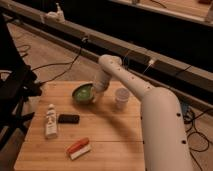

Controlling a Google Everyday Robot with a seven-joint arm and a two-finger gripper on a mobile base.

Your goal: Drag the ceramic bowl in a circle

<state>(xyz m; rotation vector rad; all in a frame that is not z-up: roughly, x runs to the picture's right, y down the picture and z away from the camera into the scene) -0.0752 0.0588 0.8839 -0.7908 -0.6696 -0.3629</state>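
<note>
The ceramic bowl (83, 93) is a round, shallow, glossy green bowl. It sits on the wooden table (105, 132) near its far edge, left of the small white cup (121, 97). My gripper (96, 94) is at the bowl's right rim, at the end of the white arm (145, 95) that reaches in from the right. The arm's wrist hides the right edge of the bowl.
A white bottle (51, 121) lies at the table's left. A black flat object (68, 119) lies beside it. A red and white object (78, 148) lies near the front. A black chair (12, 95) stands left of the table. Cables run over the floor behind.
</note>
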